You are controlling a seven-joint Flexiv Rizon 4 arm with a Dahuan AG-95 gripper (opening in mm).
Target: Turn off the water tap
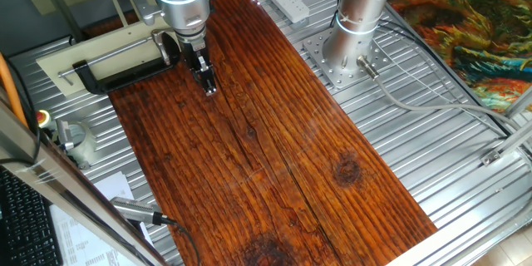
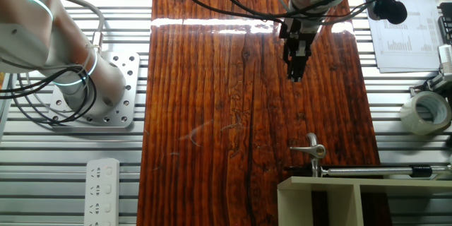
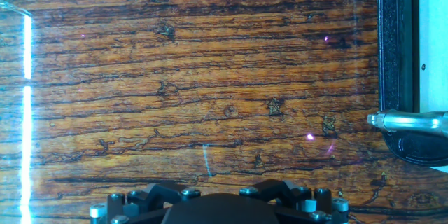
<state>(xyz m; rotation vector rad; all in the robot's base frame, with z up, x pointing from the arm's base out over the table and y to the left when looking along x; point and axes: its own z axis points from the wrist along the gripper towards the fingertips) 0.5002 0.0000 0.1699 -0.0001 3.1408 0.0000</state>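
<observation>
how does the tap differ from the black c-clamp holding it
The tap is shiny silver metal; the C-clamp is matte black. The tap is small, with a thin lever pointing out over the wooden board; the C-clamp is far longer and lies across the board's edge. Both sit at the same end, apart from the claw.

No text, label, brand or number can be read in any of the views. The printed sheet (image 2: 408, 30) at the table's edge in the other fixed view carries a chart and lines of print, but they are too small to make out. The papers (image 1: 87, 231) in one fixed view are just as illegible.
</observation>
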